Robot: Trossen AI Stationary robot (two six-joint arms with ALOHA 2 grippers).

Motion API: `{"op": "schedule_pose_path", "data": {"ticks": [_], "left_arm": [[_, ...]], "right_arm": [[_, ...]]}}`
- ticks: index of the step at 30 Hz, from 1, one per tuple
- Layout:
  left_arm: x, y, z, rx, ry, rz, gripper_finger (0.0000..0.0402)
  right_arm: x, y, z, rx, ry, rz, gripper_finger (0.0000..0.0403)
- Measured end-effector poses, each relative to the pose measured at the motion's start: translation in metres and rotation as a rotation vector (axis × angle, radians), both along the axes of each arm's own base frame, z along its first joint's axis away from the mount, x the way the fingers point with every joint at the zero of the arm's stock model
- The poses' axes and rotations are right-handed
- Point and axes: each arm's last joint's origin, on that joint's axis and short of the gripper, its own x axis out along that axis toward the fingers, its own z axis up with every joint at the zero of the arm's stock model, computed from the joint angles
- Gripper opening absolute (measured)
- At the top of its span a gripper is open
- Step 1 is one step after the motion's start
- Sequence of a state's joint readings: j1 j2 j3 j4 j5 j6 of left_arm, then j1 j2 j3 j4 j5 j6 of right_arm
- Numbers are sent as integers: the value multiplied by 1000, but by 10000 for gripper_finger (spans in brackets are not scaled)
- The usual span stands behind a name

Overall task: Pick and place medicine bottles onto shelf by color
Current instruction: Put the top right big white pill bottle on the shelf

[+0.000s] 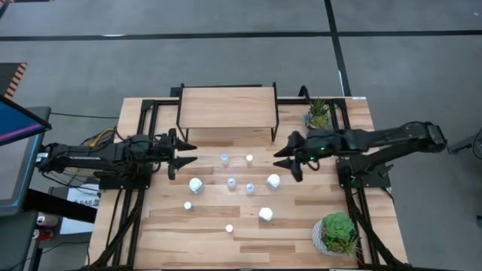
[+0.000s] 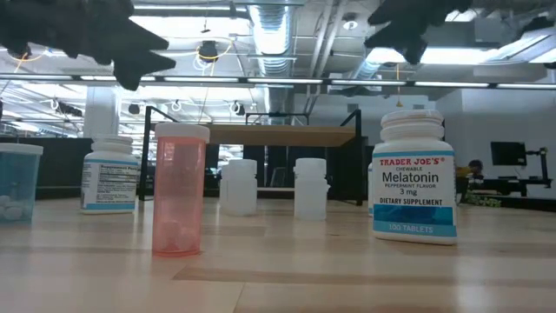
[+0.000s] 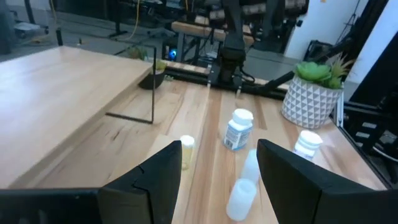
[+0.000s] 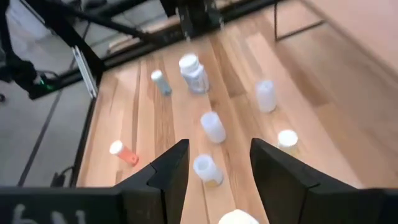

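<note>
Because the small cylindrical plastic medicine bottles (image 1: pixel 232 183) stood scattered across the middle of the pale plank tabletop (image 1: pixel 173 241), I judged they would be light, stiff and a little slick, easy to knock over if a finger caught one from the side. A hold around the body just under the cap, with fingers straddling it from above, looked safest; the bigger ones would need a wider spread.

My left gripper (image 1: pixel 186 156) hovered with fingers spread apart and nothing between them, near the front left leg of the raised light-wood shelf on thin black legs (image 1: pixel 227 106). My right gripper (image 1: pixel 287 156) hung likewise spread and empty, just beside the shelf's front right corner.

The shelf board was bare, so no bottle had been sorted yet.

Close to the low camera stood a translucent pink vial with a white cap (image 2: pixel 180 189), upright, with a few tablets showing at its bottom. To its right was a larger white bottle with a blue melatonin label (image 2: pixel 414 177). Two plain white bottles (image 2: pixel 241 186) sat farther back, in front of the shelf. A white-potted green succulent (image 1: pixel 336 232) sat at the table's near right corner.
</note>
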State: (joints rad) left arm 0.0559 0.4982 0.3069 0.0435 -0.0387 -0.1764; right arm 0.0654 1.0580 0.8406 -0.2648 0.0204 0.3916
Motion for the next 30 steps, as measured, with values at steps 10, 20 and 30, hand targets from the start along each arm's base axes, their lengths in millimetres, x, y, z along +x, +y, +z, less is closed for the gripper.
{"op": "schedule_pose_path", "data": {"ticks": [10, 20, 30], "left_arm": [[2, 0, 7, 19, -10, -3, 196], [2, 0, 7, 16, -8, -3, 196], [1, 0, 7, 37, -1, -6, 196]], "right_arm": [[29, 7, -34, 54, 141, -15, 211], [33, 5, -42, 26, 182, -8, 282], [35, 1, -25, 77, 30, -41, 286]]}}
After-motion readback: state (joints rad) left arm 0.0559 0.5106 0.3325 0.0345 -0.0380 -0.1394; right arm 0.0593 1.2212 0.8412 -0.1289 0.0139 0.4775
